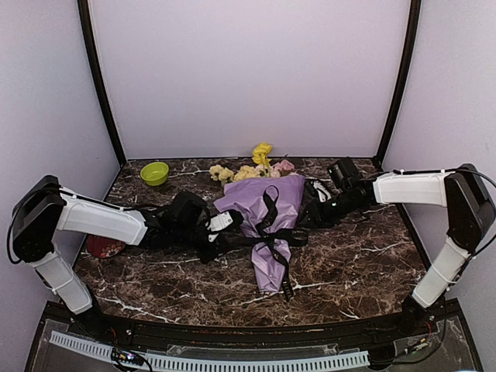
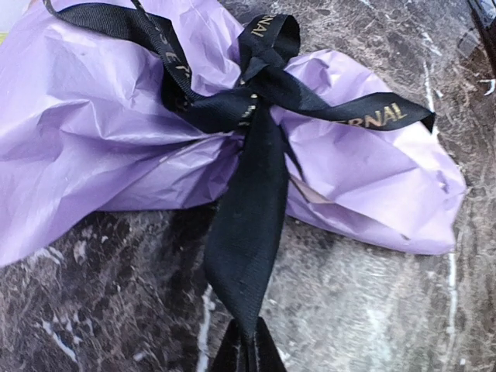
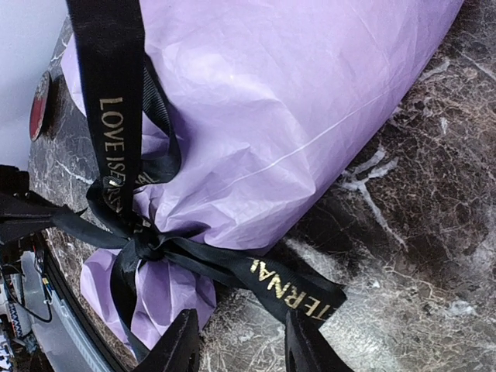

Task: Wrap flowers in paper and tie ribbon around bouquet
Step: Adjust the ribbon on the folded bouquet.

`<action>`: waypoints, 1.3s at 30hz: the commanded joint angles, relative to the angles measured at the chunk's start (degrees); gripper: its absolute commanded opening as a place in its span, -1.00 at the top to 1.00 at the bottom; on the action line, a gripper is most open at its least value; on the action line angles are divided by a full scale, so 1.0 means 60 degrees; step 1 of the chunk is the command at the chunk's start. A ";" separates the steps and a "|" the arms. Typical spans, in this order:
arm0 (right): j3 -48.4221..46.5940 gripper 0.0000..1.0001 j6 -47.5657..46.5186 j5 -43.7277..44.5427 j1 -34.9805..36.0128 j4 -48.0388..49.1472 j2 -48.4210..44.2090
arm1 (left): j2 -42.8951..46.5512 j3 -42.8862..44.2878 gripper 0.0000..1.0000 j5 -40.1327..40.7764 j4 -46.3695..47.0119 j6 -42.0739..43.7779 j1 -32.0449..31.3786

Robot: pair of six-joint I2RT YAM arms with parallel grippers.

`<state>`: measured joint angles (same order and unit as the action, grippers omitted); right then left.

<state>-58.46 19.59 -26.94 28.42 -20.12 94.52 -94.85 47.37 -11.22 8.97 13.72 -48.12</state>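
Crinkled lilac paper [image 3: 263, 101] cones the bouquet [image 1: 246, 208], knotted with flat black lettered ribbon [image 2: 248, 209]. The left gripper [image 2: 246, 350] pinches a ribbon tail beside the bouquet; the right gripper [image 3: 244, 345] has its jaws apart.

1 bouquet [image 1: 287, 198], 1 ribbon [image 2: 248, 217], 1 grn bowl [image 1: 155, 178].

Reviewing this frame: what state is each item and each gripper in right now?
paper: crinkled, wrapped in a cone around the flowers
flowers: heads sticking out the far end
ribbon: knotted around the paper
left gripper: shut on one ribbon tail
right gripper: open, holding nothing
green bowl: upright
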 commanded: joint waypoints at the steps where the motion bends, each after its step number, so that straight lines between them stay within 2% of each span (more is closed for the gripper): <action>1: 0.0031 0.23 -0.0096 0.0068 -0.0115 0.0235 0.0126 | 0.0875 -0.0428 1.00 -0.0698 -0.1722 -0.1622 -0.0092; 6: 0.0007 0.23 -0.0140 0.0153 -0.0182 0.0291 0.0252 | 0.1025 -0.0603 1.00 -0.0740 -0.3074 -0.3084 -0.0155; 12: -0.0016 0.21 -0.0127 -0.0305 -0.0182 0.0516 0.0560 | 0.0995 -0.1096 1.00 -0.1002 -0.3144 -0.4277 -0.0433; 18: -0.0270 0.21 -0.0257 -0.0400 -0.0182 0.0467 0.0572 | 0.0603 -0.1151 1.00 -0.0890 -0.3411 -0.4722 -0.0579; 33: -0.0226 0.14 -0.0052 -0.0616 -0.0182 0.0836 0.0876 | -0.0141 -0.1726 1.00 -0.1976 -0.4061 -0.5497 -0.1018; 39: 0.0045 -0.06 0.0386 -0.1092 -0.0178 0.1428 0.0812 | -0.0396 -0.1840 1.00 -0.2255 -0.4183 -0.5810 -0.1371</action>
<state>-58.67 19.84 -30.68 27.68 -16.03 99.48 -93.03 40.45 -25.93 -6.50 -19.22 -54.68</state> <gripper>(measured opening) 0.509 0.006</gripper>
